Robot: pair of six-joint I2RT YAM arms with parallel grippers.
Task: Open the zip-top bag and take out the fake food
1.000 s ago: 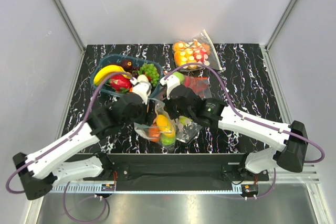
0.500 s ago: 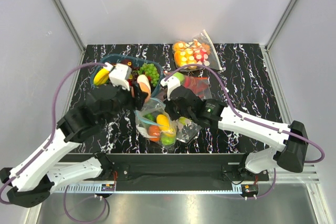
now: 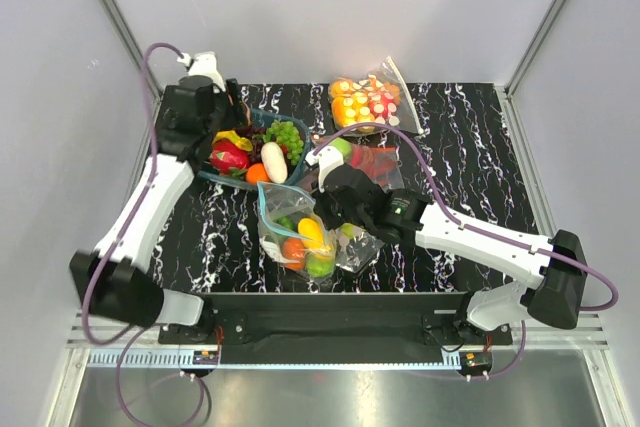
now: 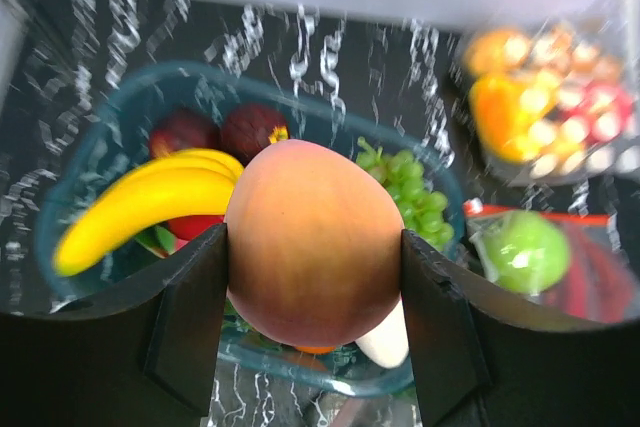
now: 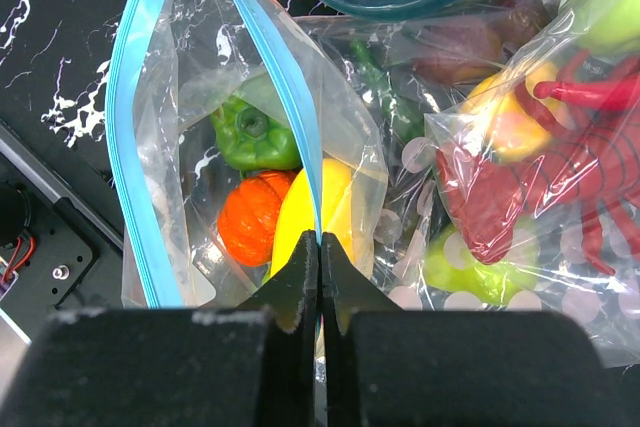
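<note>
While our left fingers [image 4: 190, 327] clamp glossy red-orange plastic peach [image 4: 315, 247] over teal tub [image 4: 90, 147], right fingers [image 5: 290, 292] pinch blue zipper rim [image 5: 122, 147] of clear crinkly plastic bag [image 5: 170, 77]; we fear slip there closes mouth.

Surface [image 3: 470, 127] black with white marble veining, zip-top bag [image 5: 170, 127] clear with teal-blue zipper strip, inside it orange fruit [image 5: 250, 222], green fruit [image 5: 250, 132], yellow fruit [image 5: 298, 215], peach [image 4: 315, 197] orange-pink blush, left claw [image 4: 312, 242] black, grapes [image 4: 415, 192] pale green, tub [image 4: 100, 147] translucent teal.

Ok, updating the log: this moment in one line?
left gripper: shut on peach over tub | right gripper: shut on zip-top bag | bag open, fake food inside
</note>
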